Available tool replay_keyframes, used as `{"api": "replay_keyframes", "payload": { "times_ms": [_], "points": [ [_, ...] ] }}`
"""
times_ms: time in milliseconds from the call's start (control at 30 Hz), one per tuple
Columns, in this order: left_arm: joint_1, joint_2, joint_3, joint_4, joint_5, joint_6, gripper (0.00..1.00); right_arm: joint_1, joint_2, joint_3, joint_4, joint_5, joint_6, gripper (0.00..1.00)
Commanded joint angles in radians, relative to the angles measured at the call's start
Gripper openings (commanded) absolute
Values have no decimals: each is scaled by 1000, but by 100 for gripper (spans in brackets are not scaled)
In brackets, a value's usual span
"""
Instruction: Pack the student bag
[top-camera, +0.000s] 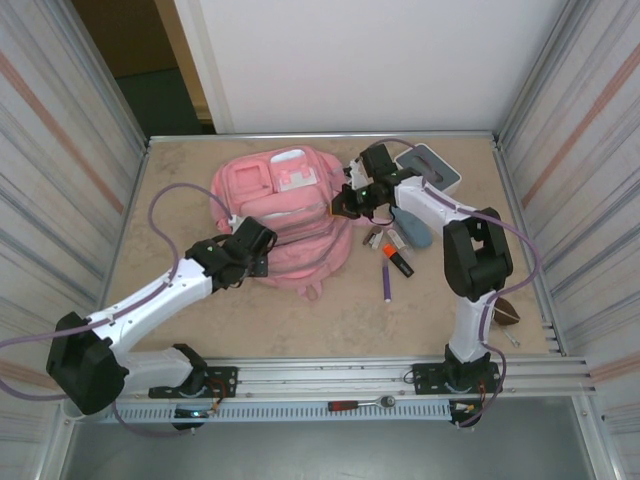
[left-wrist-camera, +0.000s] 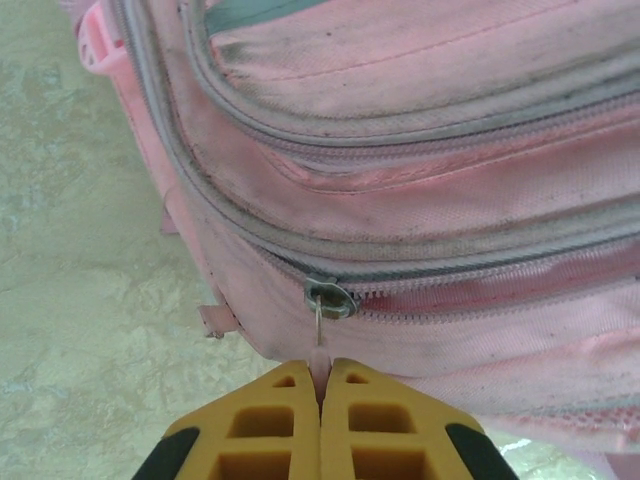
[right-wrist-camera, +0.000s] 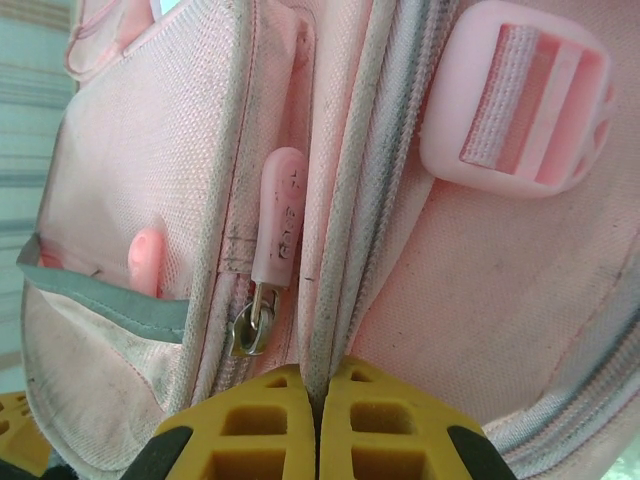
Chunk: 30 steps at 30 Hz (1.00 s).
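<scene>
Left gripper (left-wrist-camera: 320, 372): yellow fingers pressed together, pinching the pink zipper pull (left-wrist-camera: 319, 352) at the bag's near left corner
Right gripper (right-wrist-camera: 316, 385): fingers pressed together on a piped seam (right-wrist-camera: 345, 250) at the bag's right side
Student bag (top-camera: 290, 215): lies flat at the far middle of the table (top-camera: 330, 320)
Open room: bare tabletop near the bag and to its left; ribbed walls close left and right
Right side: pens (top-camera: 395, 258) and a white-and-grey box (top-camera: 432, 165) just beside the bag
Writing: raised letters on a zip tab (right-wrist-camera: 277, 215), unreadable; white patch (top-camera: 297, 178) too small to read
</scene>
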Motion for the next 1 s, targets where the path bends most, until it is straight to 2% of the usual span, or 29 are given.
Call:
{"api": "replay_keyframes", "payload": {
  "times_ms": [0, 67, 133, 233, 300, 333, 400, 467, 567, 633, 767, 833, 967],
  "points": [
    [-3, -41, -1, 6, 18, 15, 0, -37, -28, 43, -62, 64, -144, 6],
    [4, -52, -4, 38, 46, 28, 0, -33, -71, 24, -65, 88, -189, 13],
    [14, -60, 0, 57, 73, 40, 0, -27, -119, -16, -39, 97, -194, 25],
    [19, -69, 15, 73, 98, 52, 0, -9, -202, -113, 26, 71, -122, 45],
    [19, -73, 23, 75, 111, 54, 0, 9, -258, -193, 78, 78, -56, 54],
    [18, -77, 22, 79, 115, 53, 0, 27, -283, -227, 92, 93, -48, 56],
    [19, -81, 19, 87, 124, 59, 0, 79, -328, -255, 72, 184, -129, 58],
    [21, -85, 20, 84, 129, 72, 0, 141, -372, -270, 61, 291, -297, 61],
    [33, -91, 21, 81, 148, 86, 0, 223, -422, -301, 110, 357, -541, 63],
    [50, -101, 14, 89, 172, 91, 0, 250, -446, -342, 183, 324, -675, 62],
    [74, -120, 0, 104, 217, 93, 0, 295, -441, -390, 298, 263, -842, 61],
    [78, -123, -1, 105, 233, 97, 0, 339, -401, -366, 293, 306, -919, 60],
    [80, -123, -1, 108, 246, 101, 0, 376, -325, -330, 317, 382, -971, 59]
  ]
}}
